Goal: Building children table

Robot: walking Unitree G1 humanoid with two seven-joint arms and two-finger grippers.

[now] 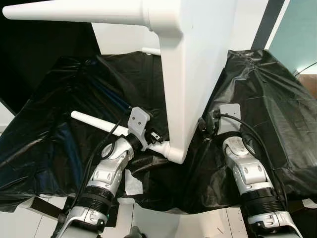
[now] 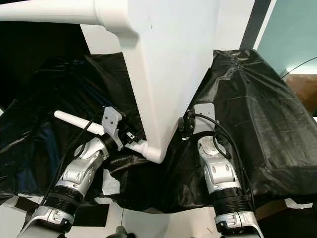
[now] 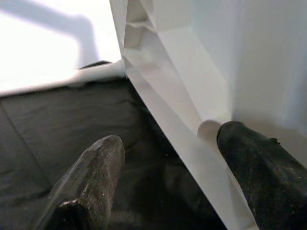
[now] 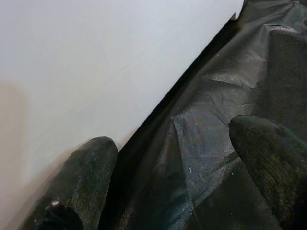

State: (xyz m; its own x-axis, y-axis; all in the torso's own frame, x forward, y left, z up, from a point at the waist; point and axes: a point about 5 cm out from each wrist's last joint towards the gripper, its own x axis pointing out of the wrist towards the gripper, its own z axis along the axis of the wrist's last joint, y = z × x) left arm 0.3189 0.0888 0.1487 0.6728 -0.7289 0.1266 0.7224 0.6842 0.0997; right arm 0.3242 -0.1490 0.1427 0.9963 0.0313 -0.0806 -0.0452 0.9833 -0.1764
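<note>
Black plastic sheet [image 1: 277, 99] over counter | white tabletop [image 1: 193, 64] on edge, legs [image 1: 94, 123] attached | left pincer [image 3: 168, 163] spread at underside rim | right pincer [image 4: 172, 177] spread beside flat face

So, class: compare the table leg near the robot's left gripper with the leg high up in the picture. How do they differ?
1. The lower leg lies close over the black sheet; the upper leg juts out high above it.
2. The left gripper is open at the lower leg's corner; nothing is near the upper leg.
Shared: both are white, round, and join the white tabletop, which stands on edge.
</note>
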